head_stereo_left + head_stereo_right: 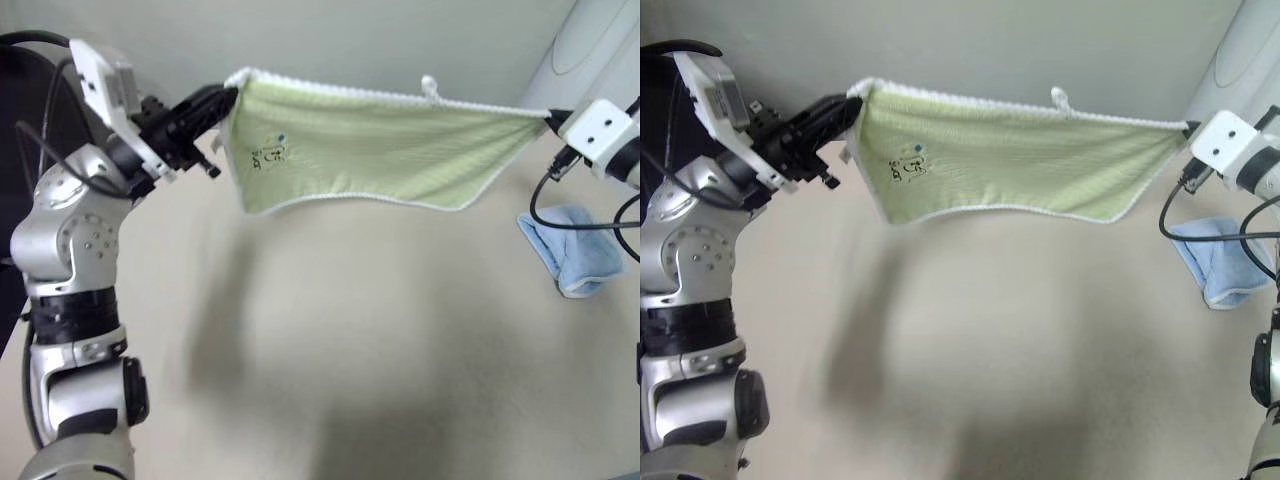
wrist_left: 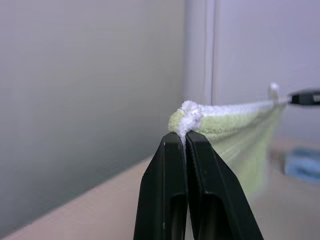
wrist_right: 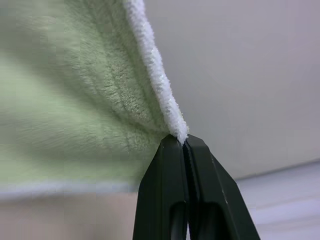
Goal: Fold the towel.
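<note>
The light green towel [image 1: 370, 150] with white edging hangs stretched in the air above the beige table, its small dark mark [image 1: 270, 152] near the left corner and a white loop [image 1: 429, 86] on its top edge. My left gripper [image 1: 228, 98] is shut on the towel's upper left corner [image 2: 187, 114]. At the right, my right gripper [image 1: 548, 117] is shut on the upper right corner [image 3: 177, 131]. The towel's lower edge sags free, clear of the table.
A small light blue cloth [image 1: 572, 248] lies crumpled on the table [image 1: 380, 330] at the right, below my right arm. A grey wall runs behind the table, with a pale rounded object [image 1: 590, 50] at the far right.
</note>
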{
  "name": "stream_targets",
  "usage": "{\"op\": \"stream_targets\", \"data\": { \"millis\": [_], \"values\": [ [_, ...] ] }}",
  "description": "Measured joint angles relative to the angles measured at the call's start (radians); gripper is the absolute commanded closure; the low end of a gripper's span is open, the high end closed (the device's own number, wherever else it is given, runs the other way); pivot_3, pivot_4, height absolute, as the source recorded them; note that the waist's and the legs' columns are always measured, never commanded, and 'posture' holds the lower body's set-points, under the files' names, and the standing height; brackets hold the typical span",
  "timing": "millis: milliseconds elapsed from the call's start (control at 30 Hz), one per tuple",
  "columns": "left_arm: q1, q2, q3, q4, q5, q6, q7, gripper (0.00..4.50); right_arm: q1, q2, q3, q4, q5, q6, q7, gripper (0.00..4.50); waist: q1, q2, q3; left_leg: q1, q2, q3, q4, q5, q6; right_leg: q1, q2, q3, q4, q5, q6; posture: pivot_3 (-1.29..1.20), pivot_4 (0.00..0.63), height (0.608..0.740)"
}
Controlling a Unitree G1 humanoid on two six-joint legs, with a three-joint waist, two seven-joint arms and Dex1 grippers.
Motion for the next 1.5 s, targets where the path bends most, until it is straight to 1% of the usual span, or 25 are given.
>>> {"op": "stream_targets", "data": {
  "millis": [100,167,233,333,367,467,567,600,733,800,867,1000,1133,1200,1233,1333,1433,1500],
  "values": [
    [0.187,0.052,0.037,-0.149,-0.072,0.071,-0.048,4.47,0.188,-0.034,-0.027,-0.146,0.112,0.069,0.149,4.5,0.001,0.0,0.0,-0.002,0.0,0.0,0.0,0.001,-0.001,-0.001,0.0,0.0,0.0,0.0,0.0,0.0,0.15,0.74],
    [0.285,0.08,0.053,-0.231,-0.112,0.112,-0.07,4.47,0.29,-0.045,-0.044,-0.228,0.165,0.133,0.216,4.5,0.002,0.0,0.0,-0.002,0.0,0.0,0.0,0.001,-0.002,-0.002,0.0,0.0,0.0,0.0,0.0,0.0,0.15,0.74],
    [0.414,0.108,0.098,-0.335,-0.171,0.153,-0.099,4.47,0.42,-0.079,-0.063,-0.357,0.222,0.195,0.286,4.5,0.0,0.0,0.0,-0.001,0.0,0.001,0.0,0.001,-0.002,-0.001,0.001,0.0,0.0,0.0,0.0,0.0,0.15,0.74],
    [0.608,0.12,0.162,-0.453,-0.244,0.206,-0.109,4.47,0.591,-0.124,-0.09,-0.493,0.293,0.301,0.368,4.5,0.001,-0.001,0.0,-0.001,0.0,0.002,0.0,0.001,-0.002,0.0,0.001,0.0,0.0,0.0,0.0,0.0,0.15,0.74],
    [0.657,0.12,0.171,-0.481,-0.26,0.219,-0.107,4.47,0.624,-0.132,-0.093,-0.513,0.3,0.325,0.385,4.5,0.001,-0.001,0.0,0.0,0.0,0.002,0.0,0.001,-0.001,0.001,0.001,0.001,0.0,0.0,0.0,0.0,0.15,0.74],
    [0.787,0.122,0.183,-0.567,-0.272,0.235,-0.105,4.47,0.678,-0.155,-0.115,-0.543,0.314,0.374,0.422,4.5,0.0,-0.001,0.0,0.004,0.0,0.003,0.001,-0.001,0.001,0.005,0.001,0.002,0.0,0.0,0.0,0.0,0.15,0.74],
    [0.879,0.121,0.178,-0.619,-0.266,0.24,-0.101,4.47,0.682,-0.165,-0.125,-0.549,0.327,0.402,0.446,4.5,-0.001,0.0,0.0,0.009,0.0,0.003,0.0,-0.006,0.007,0.008,0.002,0.002,0.0,-0.001,0.0,0.0,0.15,0.74],
    [0.903,0.121,0.163,-0.633,-0.256,0.239,-0.099,4.47,0.682,-0.168,-0.125,-0.551,0.328,0.41,0.456,4.5,-0.001,0.0,0.0,0.01,0.0,0.003,0.0,-0.008,0.011,0.009,0.002,0.002,0.0,-0.001,0.0,0.0,0.15,0.74],
    [0.949,0.103,0.137,-0.646,-0.228,0.235,-0.084,4.47,0.672,-0.175,-0.121,-0.549,0.327,0.423,0.498,4.5,0.0,0.0,0.0,0.011,0.0,0.002,0.0,-0.008,0.01,0.01,0.002,0.002,0.0,-0.001,0.0,0.0,0.15,0.74],
    [0.954,0.089,0.139,-0.64,-0.229,0.232,-0.08,4.47,0.649,-0.178,-0.113,-0.525,0.313,0.412,0.511,4.5,-0.001,0.0,0.0,0.011,0.0,0.002,0.0,-0.008,0.01,0.011,0.002,0.002,0.0,-0.001,0.0,0.0,0.15,0.74],
    [0.949,0.072,0.148,-0.615,-0.235,0.226,-0.068,4.47,0.589,-0.175,-0.093,-0.479,0.278,0.385,0.508,4.5,-0.002,0.0,0.0,0.011,0.0,0.002,0.0,-0.009,0.011,0.01,0.002,0.002,0.0,-0.001,0.0,0.0,0.15,0.74],
    [0.863,0.03,0.171,-0.524,-0.287,0.228,0.003,4.47,0.385,-0.097,-0.018,-0.35,0.179,0.296,0.47,4.5,-0.007,0.001,-0.001,0.014,0.001,0.002,0.0,-0.009,0.011,0.012,0.002,0.001,0.001,-0.001,0.0,0.0,0.15,0.74],
    [0.772,0.002,0.192,-0.427,-0.308,0.227,0.075,4.47,0.175,-0.002,0.076,-0.15,0.048,0.178,0.387,4.5,-0.007,0.002,0.0,0.013,0.001,0.001,0.0,-0.008,0.011,0.011,0.002,0.001,0.001,-0.001,0.0,0.0,0.15,0.74],
    [0.723,-0.008,0.192,-0.392,-0.31,0.227,0.109,4.47,0.099,0.019,0.112,-0.065,0.0,0.124,0.362,4.5,-0.002,0.003,0.0,0.012,0.0,0.0,0.0,-0.007,0.008,0.01,0.002,-0.001,0.001,-0.001,0.0,0.0,0.15,0.74],
    [0.694,-0.01,0.192,-0.377,-0.31,0.225,0.121,4.47,0.067,0.023,0.122,-0.028,-0.02,0.104,0.353,4.5,0.001,0.003,0.0,0.011,0.0,0.0,0.0,-0.004,0.003,0.01,0.002,-0.001,0.001,-0.001,0.0,0.0,0.15,0.74],
    [0.554,-0.01,0.186,-0.313,-0.298,0.213,0.154,4.47,-0.054,0.035,0.156,0.098,-0.078,0.042,0.313,4.5,0.004,0.003,0.0,0.011,0.0,0.0,0.0,-0.002,0.001,0.01,0.001,-0.001,0.001,-0.001,0.0,0.0,0.15,0.74],
    [0.319,0.001,0.149,-0.179,-0.248,0.184,0.188,4.47,-0.209,0.053,0.187,0.219,-0.155,-0.01,0.211,4.5,0.003,0.004,0.001,0.01,0.0,0.0,0.0,-0.002,0.0,0.009,0.001,-0.001,0.002,-0.001,-0.001,0.0,0.15,0.74],
    [0.204,0.013,0.139,-0.116,-0.219,0.161,0.199,4.47,-0.295,0.052,0.191,0.26,-0.185,-0.036,0.151,4.5,0.0,0.004,0.001,0.008,0.0,0.0,-0.001,-0.001,-0.001,0.007,0.001,-0.001,0.001,-0.001,-0.001,0.0,0.15,0.74]
  ]
}}
